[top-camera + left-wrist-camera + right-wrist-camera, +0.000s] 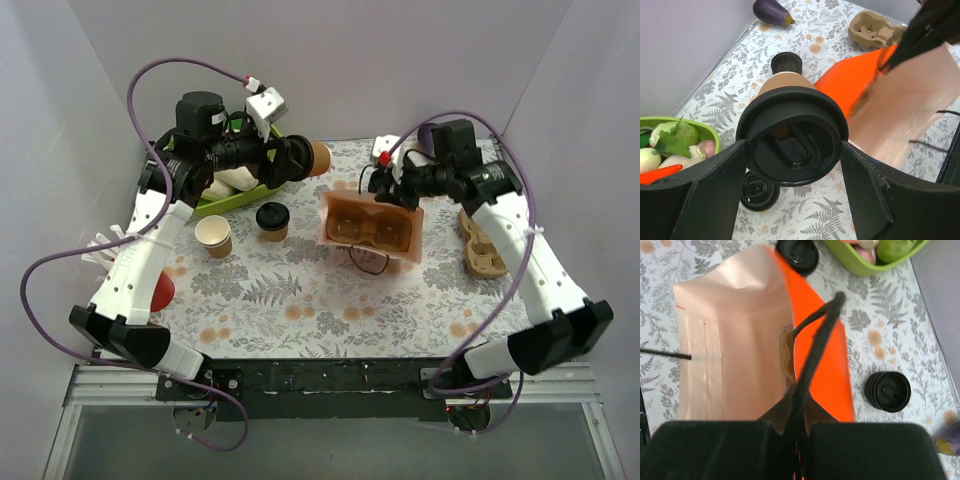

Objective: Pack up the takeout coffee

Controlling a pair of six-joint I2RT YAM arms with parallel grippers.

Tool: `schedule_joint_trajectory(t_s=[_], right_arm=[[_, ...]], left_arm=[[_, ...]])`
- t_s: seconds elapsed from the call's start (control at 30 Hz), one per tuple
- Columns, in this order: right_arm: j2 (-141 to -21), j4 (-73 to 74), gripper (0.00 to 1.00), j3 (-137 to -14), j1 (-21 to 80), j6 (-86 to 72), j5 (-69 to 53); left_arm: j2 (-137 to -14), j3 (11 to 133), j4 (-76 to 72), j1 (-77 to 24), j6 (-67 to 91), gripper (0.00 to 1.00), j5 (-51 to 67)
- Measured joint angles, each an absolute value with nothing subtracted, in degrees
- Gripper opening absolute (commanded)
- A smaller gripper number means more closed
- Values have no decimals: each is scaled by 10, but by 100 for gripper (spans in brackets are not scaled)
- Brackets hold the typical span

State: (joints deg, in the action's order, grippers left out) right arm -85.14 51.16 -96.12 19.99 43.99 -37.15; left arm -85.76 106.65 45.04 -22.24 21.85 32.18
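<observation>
The left claw (792, 150) is clenched on a small brown kraft-paper cup with a round black plastic lid (791, 142), carried on its side above the floral tabletop (300, 300) — just left of the orange paper bag (372, 228). The right claw (799, 427) pinches the bag's black cord handle (815, 340), propping the mouth open. A cardboard cup carrier (375, 228) appears to sit inside. This looks like the loading step: next, swing the cup upright over the opening and lower it into a well.

Clamped between the left tool's (792, 182) fingers (705, 192): a lidded kraft coffee cup (790, 132), held beside the open orange paper bag (880, 95), above the floral desk (730, 100).
</observation>
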Motion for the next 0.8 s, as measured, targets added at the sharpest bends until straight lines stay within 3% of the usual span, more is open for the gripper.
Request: schedule_joint_trajectory(t_s=[0.17, 0.3, 0.8], right_arm=[[-720, 400, 1, -806, 307, 375, -304], [-685, 362, 1, -748, 345, 334, -253], [-714, 312, 1, -757, 371, 231, -165]], left_arm=[[-806, 1034, 440, -222, 194, 0, 343], [-768, 1023, 456, -222, 162, 0, 368], [-752, 1062, 588, -223, 92, 0, 488]])
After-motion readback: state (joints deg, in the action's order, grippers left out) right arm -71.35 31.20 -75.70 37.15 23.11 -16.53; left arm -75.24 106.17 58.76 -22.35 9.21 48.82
